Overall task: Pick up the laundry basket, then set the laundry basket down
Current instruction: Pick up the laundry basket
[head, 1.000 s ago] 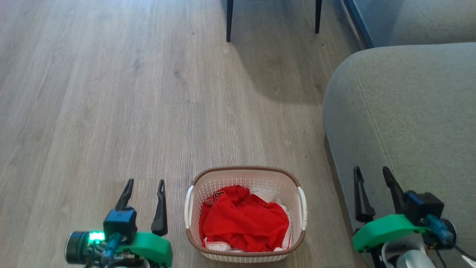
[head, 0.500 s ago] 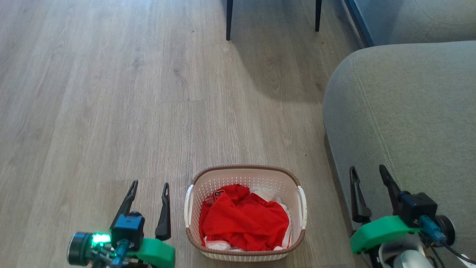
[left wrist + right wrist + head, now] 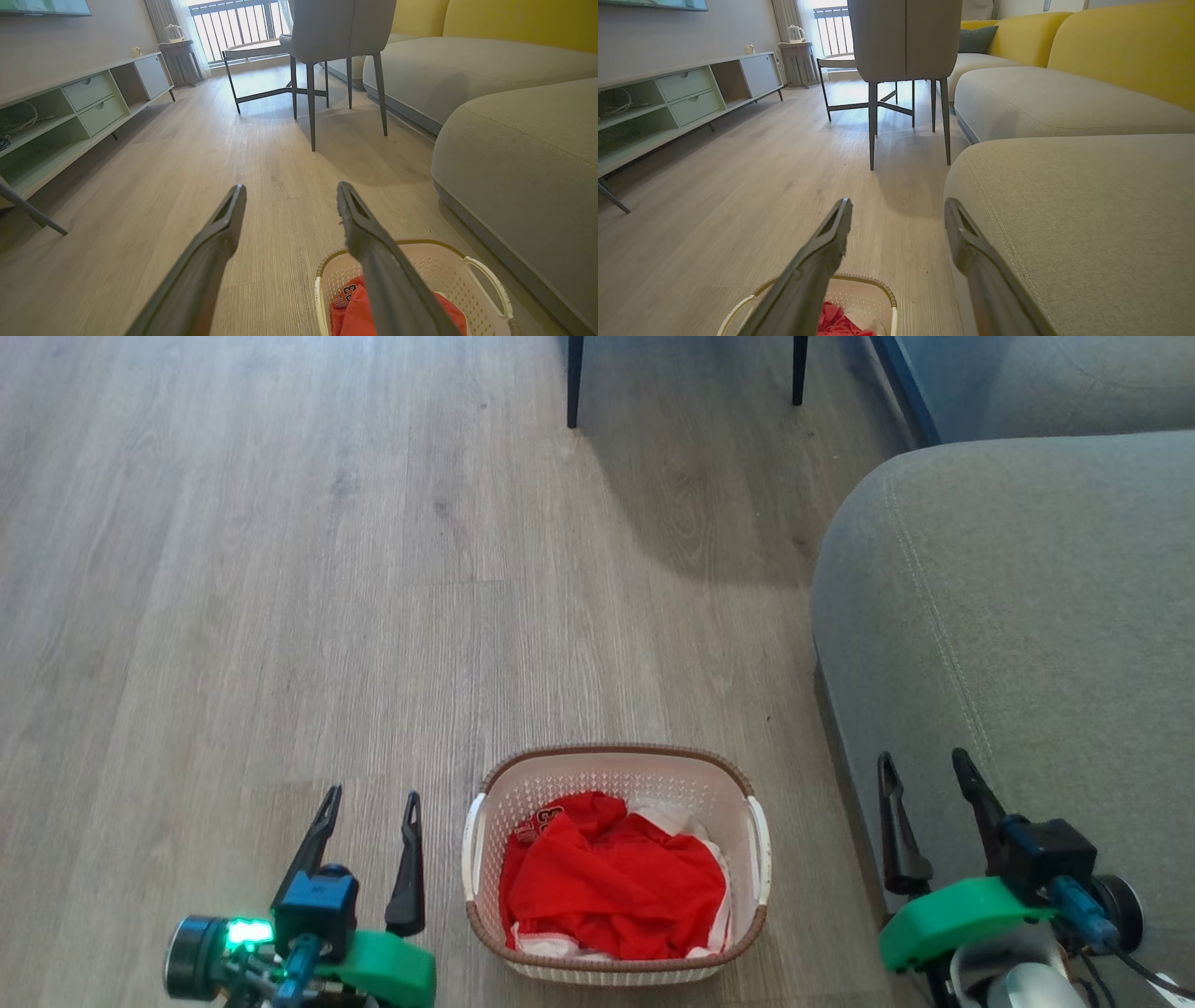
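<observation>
Laundry basket between left tool and right tool, untouched, both spread wide

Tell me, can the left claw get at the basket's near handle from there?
Probably yes. The left claw is open beside the basket, and only bare floor lies between it and the white handle on that side. It isn't touching yet.

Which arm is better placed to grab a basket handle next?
Left, probably. The left gripper, open, sits close beside the left handle of the laundry basket, over the floor; the right gripper, also open, stands farther from the right handle, against the sofa.
</observation>
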{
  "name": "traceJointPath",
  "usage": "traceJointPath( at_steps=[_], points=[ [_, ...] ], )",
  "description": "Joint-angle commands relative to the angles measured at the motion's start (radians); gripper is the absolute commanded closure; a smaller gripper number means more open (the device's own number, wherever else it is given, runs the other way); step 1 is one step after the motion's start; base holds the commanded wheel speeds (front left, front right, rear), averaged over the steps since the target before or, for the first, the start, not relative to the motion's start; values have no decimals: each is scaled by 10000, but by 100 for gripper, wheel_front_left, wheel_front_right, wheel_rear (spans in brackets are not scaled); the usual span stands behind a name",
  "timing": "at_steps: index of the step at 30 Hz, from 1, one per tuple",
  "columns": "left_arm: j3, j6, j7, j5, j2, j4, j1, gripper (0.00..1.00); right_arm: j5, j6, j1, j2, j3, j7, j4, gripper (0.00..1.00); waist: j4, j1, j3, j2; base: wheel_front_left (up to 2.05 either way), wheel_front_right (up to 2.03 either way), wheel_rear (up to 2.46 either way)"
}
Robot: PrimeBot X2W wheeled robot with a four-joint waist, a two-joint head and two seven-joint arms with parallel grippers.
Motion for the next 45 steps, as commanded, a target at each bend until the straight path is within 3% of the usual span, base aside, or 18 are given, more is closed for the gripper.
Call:
traceJointPath(
  at_steps=[1, 12, 28, 36, 45],
  points=[
    [346, -7, -95, 28, -57, -359, -387, 0, -97, -15, -289, -122, 214, -130, -279, 0, 10, 0, 32, -1, 0, 0, 0],
    [640, -356, -95, -321, -256, 325, -1044, 0, -249, -15, -1052, -122, 248, -130, 352, 0, 28, 0, 1068, -1, 0, 0, 0],
    [873, -675, -95, -347, -503, 2680, -4411, 0, -274, -15, -4469, -122, 438, -130, 2228, 0, -110, 0, 5239, -1, 0, 0, 0],
    [646, -872, -95, -587, -565, 4360, -5996, 0, 69, -15, -5744, -122, 534, -130, 3624, 0, -19, 0, 6706, -1, 0, 0, 0],
    [-220, -1218, -95, -1323, -575, 6013, -6954, 0, 696, -15, -6386, -122, 635, -130, 4782, 0, 148, 0, 7609, -1, 0, 0, 0]
  ],
)
